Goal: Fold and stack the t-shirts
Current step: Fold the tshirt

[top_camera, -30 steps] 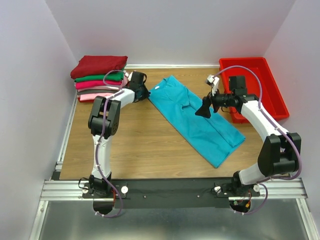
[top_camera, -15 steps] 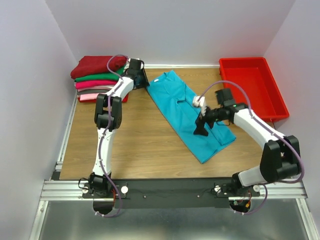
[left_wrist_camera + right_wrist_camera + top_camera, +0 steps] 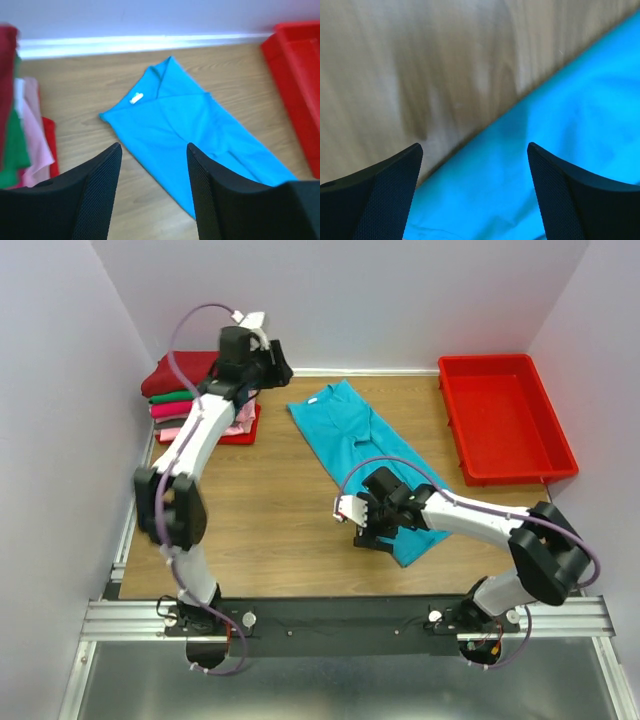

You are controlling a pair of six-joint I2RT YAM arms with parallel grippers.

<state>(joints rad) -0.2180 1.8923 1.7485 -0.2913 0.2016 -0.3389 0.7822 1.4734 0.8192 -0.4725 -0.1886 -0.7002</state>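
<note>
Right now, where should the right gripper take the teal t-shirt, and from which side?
Probably pinch the near hem end of the teal t-shirt, coming down from above at its left edge. It lies flat as a long diagonal strip, collar far; the open right gripper hovers over that edge.

The left arm [image 3: 205, 425] is seen stretched far forward, the left tool [image 3: 153, 150] held open. The right arm [image 3: 470, 520] is angled inward, the right tool [image 3: 475, 147] spread wide.

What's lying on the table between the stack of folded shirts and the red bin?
The teal t-shirt, lying flat on the wooden table; the top view shows it.
</note>
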